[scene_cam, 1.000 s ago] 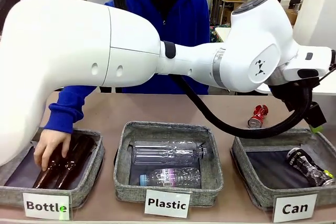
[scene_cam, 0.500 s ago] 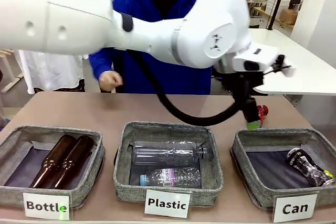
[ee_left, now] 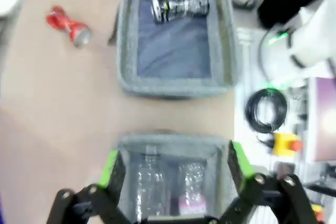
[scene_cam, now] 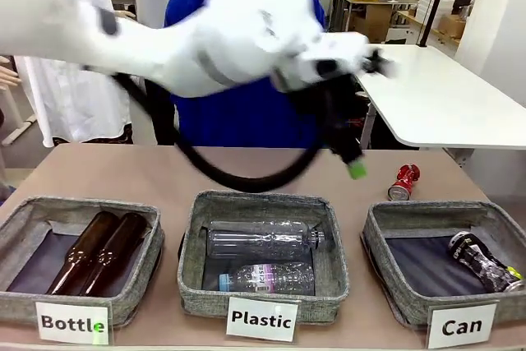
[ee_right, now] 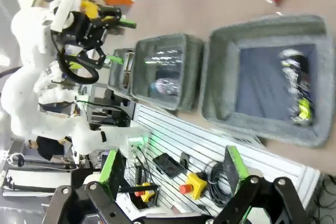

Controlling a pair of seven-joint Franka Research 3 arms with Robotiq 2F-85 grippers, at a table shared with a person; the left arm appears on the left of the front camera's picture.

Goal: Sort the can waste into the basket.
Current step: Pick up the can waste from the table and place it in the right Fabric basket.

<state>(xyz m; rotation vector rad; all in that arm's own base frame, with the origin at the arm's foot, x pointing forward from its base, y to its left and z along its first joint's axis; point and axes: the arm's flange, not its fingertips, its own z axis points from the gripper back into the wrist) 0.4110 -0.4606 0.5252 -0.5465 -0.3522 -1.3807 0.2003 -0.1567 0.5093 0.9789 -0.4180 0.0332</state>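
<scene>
The left arm's fingers [ee_left: 111,165] stood wide apart and empty, hanging above the Plastic basket [ee_left: 168,141] and its clear bottles [ee_left: 149,182]; the right arm's fingers [ee_right: 231,167] were spread just as wide, holding nothing, up and well clear of the Can basket [ee_right: 220,77]. The black can [scene_cam: 481,260] lay inside that basket; the crushed red can [scene_cam: 403,182] lay on its side on the counter [scene_cam: 164,174], just beyond the basket's far rim. Thin metal, probably light and already dented, it looked likely to roll or slip; a hold across its pinched waist seemed the surest.
</scene>
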